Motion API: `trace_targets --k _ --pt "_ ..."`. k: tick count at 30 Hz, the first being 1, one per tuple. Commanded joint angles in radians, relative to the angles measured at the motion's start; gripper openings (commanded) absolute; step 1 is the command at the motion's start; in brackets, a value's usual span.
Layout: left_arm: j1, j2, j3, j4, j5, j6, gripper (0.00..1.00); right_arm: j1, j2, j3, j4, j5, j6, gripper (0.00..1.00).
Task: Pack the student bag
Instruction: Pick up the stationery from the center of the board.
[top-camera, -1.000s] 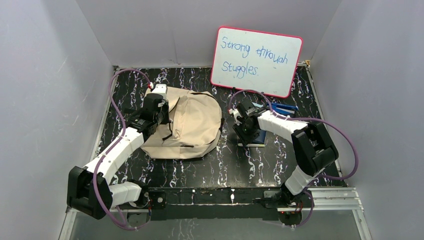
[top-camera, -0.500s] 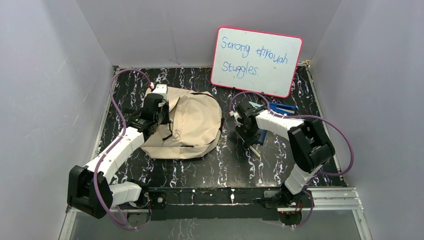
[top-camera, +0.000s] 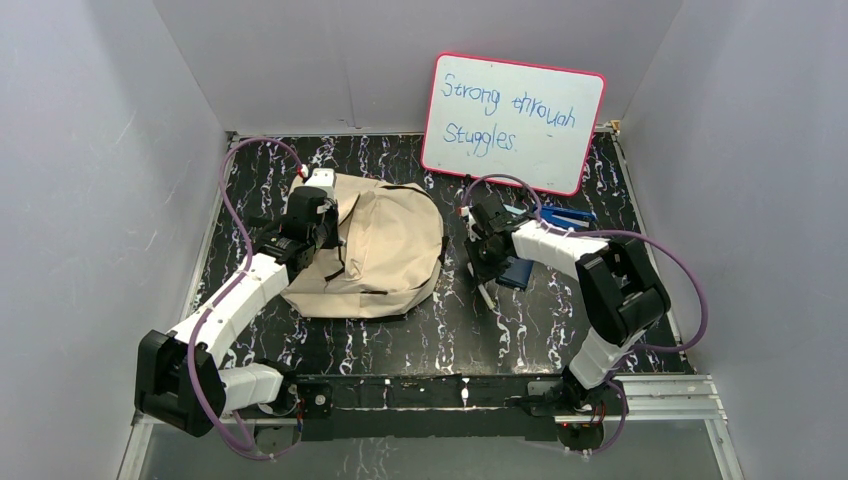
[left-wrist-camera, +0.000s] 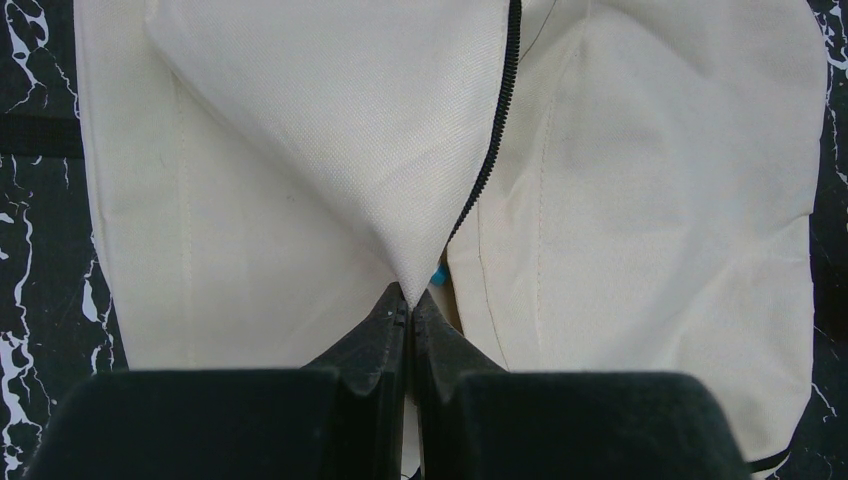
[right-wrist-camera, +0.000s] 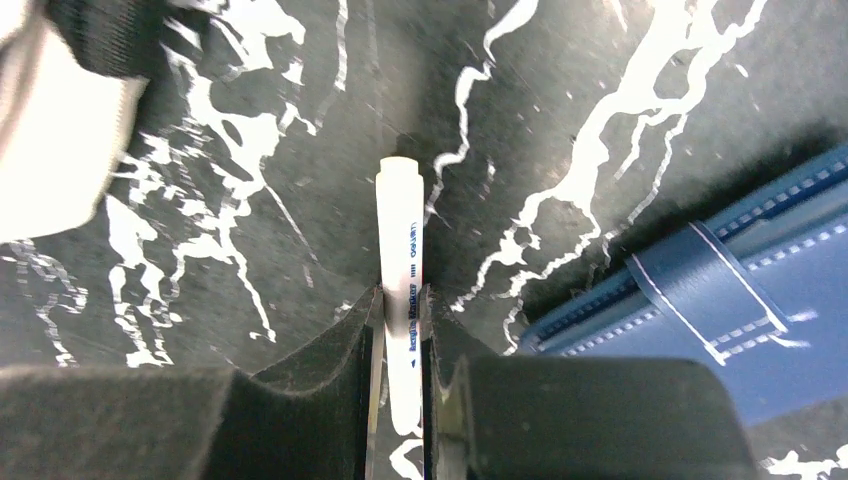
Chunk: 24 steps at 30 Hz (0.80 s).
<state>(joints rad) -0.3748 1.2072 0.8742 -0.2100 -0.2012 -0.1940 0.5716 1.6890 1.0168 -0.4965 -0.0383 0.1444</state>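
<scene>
The right tool (right-wrist-camera: 400, 300) has just closed on the white marker (right-wrist-camera: 398, 220), while the left tool (left-wrist-camera: 408, 300), clamped tight, pinches the flap of the student bag (top-camera: 385, 245), so packing can go on.

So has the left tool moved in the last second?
No. The left tool sits at the same spot on the student bag's left edge, equally far from the whiteboard, shut on the fabric.

Cream canvas student bag (top-camera: 385, 250) lies slumped flat, apparently unzipped along one edge.
</scene>
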Motion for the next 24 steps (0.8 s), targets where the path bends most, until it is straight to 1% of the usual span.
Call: trace_targets --k 1,5,10,14,16,18,24 --pt "0.004 -0.006 0.034 -0.004 0.0 0.005 0.0 0.004 -0.081 -0.039 0.15 -0.118 0.085 0.09" --pt "0.004 -0.007 0.033 -0.005 -0.001 0.005 0.0 0.005 -0.158 -0.086 0.302 -0.233 0.182 0.07" --pt "0.003 -0.013 0.032 -0.004 -0.003 0.003 0.0 0.008 -0.235 -0.103 0.439 -0.277 0.293 0.0" --pt "0.004 -0.014 0.035 -0.005 0.003 0.004 0.0 0.013 -0.248 -0.102 0.59 -0.369 0.429 0.0" --pt "0.004 -0.013 0.035 -0.004 0.005 0.004 0.0 0.019 -0.214 -0.1 0.691 -0.437 0.501 0.0" --pt "0.004 -0.015 0.034 -0.006 0.005 0.004 0.0 0.029 -0.152 -0.056 0.742 -0.5 0.535 0.0" --pt "0.004 -0.02 0.031 -0.002 0.004 -0.001 0.0 0.078 0.052 0.146 0.753 -0.567 0.553 0.0"
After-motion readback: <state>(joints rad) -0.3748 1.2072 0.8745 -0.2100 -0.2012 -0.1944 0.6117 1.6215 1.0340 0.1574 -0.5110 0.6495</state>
